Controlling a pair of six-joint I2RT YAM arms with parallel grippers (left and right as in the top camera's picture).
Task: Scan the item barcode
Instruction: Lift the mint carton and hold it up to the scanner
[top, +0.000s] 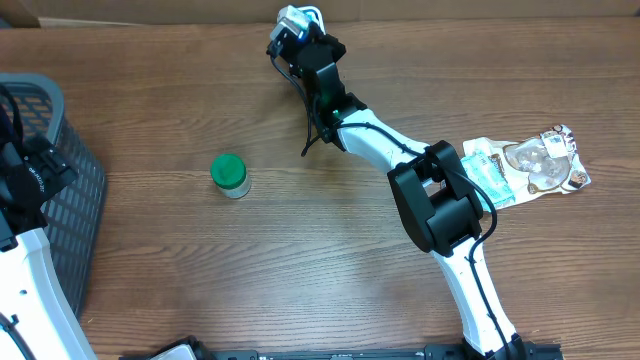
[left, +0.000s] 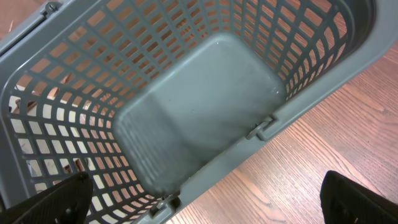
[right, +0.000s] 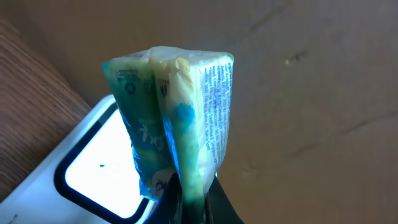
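Right hand (right: 189, 202) clenched on the packet (right: 180, 106), at 12 o'clock of the counter (top: 300, 250), by the lit scanner (right: 93, 165). Barcode not seen, perhaps on a hidden face: you should turn the packet slowly until it squarely faces the window. Left hand (left: 208, 202) released, 9 o'clock.

A mock shop checkout: a grey plastic shopping basket (left: 199, 106) lies right under the left pincer (left: 208, 202), and a white scanner (right: 93, 165) glows just below the right pincer (right: 189, 202) and its printed packet (right: 186, 106), all on a wooden table (top: 300, 280).
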